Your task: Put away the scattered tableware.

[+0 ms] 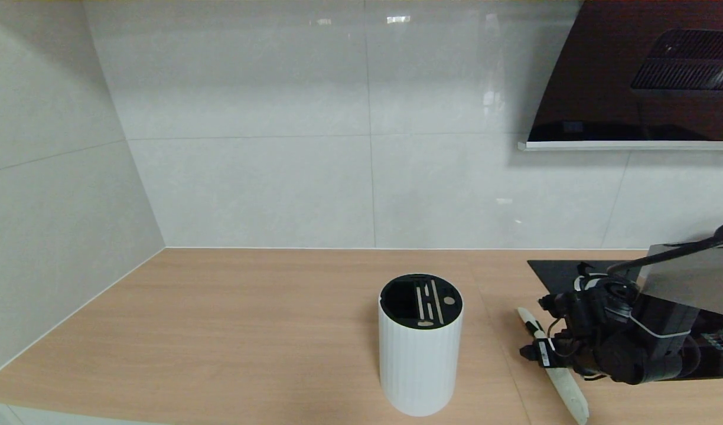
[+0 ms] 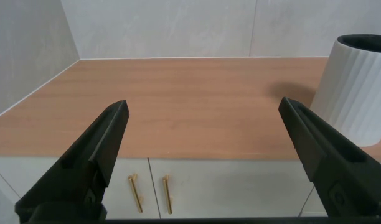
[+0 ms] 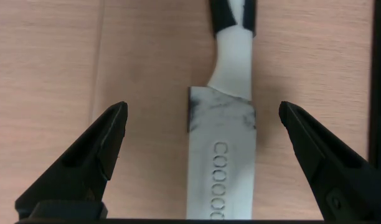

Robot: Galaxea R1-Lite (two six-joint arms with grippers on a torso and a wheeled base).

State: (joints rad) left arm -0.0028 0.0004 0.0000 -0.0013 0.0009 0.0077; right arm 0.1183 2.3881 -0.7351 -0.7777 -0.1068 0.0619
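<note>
Where knife [image 3: 220,149] lies, holder [image 1: 419,354] beside (hob [image 1: 553,271] near)

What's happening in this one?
The right gripper hangs open over a white knife lying flat on the wooden counter, a finger on either side of the blade near the handle, not gripping it. The white slotted holder stands upright to the knife's left. The left gripper is open by the counter's front edge, holding nothing.

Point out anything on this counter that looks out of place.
The knife lies flat on the wooden counter, between the white holder and the black cooktop, instead of standing in one of the holder's slots. The right gripper hangs open over its blade.
</note>
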